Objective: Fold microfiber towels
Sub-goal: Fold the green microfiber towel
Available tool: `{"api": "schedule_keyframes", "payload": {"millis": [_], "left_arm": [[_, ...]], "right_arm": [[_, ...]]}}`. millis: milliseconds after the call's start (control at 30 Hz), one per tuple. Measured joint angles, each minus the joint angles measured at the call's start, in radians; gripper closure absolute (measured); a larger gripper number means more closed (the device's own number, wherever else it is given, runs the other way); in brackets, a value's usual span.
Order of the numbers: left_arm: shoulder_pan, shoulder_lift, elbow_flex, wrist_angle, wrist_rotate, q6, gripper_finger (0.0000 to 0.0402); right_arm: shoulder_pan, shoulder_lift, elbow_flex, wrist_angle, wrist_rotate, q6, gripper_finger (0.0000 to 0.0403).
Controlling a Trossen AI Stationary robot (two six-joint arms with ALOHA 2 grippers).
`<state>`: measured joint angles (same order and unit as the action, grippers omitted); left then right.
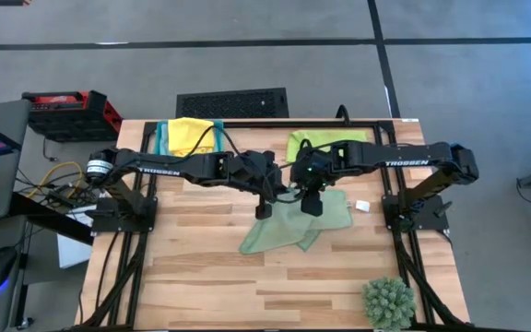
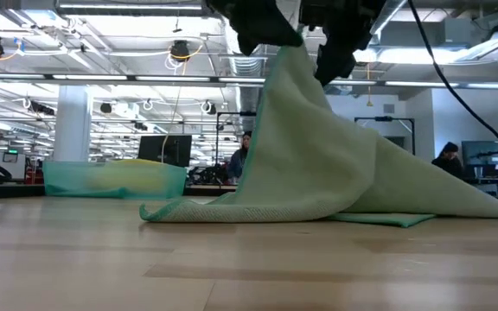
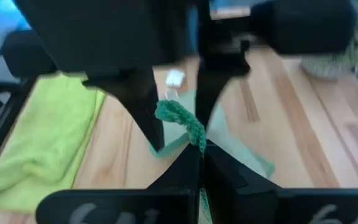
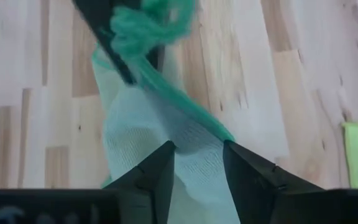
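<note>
Only left gripper (image 3: 201, 149) pinches sage towel (image 2: 318, 164); right gripper (image 4: 197, 163) gapes.

The high view looks straight down on the counter (image 1: 201, 277). The low view looks level across it. Both wrist views sit close above the sage green towel (image 4: 142, 137).

The sage green microfiber towel (image 2: 335, 173) is soft, matt cloth with a fine woven grain and a stitched hem along its lower edge. The pale butcher-block wooden table (image 1: 210, 286) is smooth, with a low satin sheen and visible plank seams. The lime green towel (image 3: 48, 137) looks fuzzy and matt. The yellow towel (image 1: 190, 134) is limp cloth. The dark arm housings (image 1: 404, 159) look like matt plastic or painted metal.
</note>
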<state>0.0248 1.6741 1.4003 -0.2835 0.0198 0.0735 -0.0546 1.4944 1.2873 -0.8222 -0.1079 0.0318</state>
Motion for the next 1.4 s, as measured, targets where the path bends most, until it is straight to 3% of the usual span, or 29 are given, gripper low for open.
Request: {"api": "schedule_keyframes", "payload": {"millis": [267,400,567,867,1400], "left_arm": [[-0.008,0.000,0.012,-0.138,0.002,0.012,0.0401],[-0.013,0.003,0.013,-0.134,0.001,0.016,0.0401],[-0.014,0.004,0.013,-0.112,0.001,0.016,0.0401],[-0.014,0.005,0.020,-0.112,0.000,0.016,0.0401],[-0.021,0.006,0.276,-0.510,-0.009,0.083,0.0401]], "right_arm": [[-0.007,-0.011,0.038,0.015,0.004,-0.075,0.0239],[-0.007,-0.011,0.043,0.092,-0.003,-0.102,0.0229],[-0.007,0.008,0.043,0.089,-0.124,-0.160,0.0223],[-0.007,0.094,0.042,0.050,-0.135,-0.190,0.0233],[-0.006,0.114,0.043,-0.044,-0.232,-0.227,0.0262]]}}
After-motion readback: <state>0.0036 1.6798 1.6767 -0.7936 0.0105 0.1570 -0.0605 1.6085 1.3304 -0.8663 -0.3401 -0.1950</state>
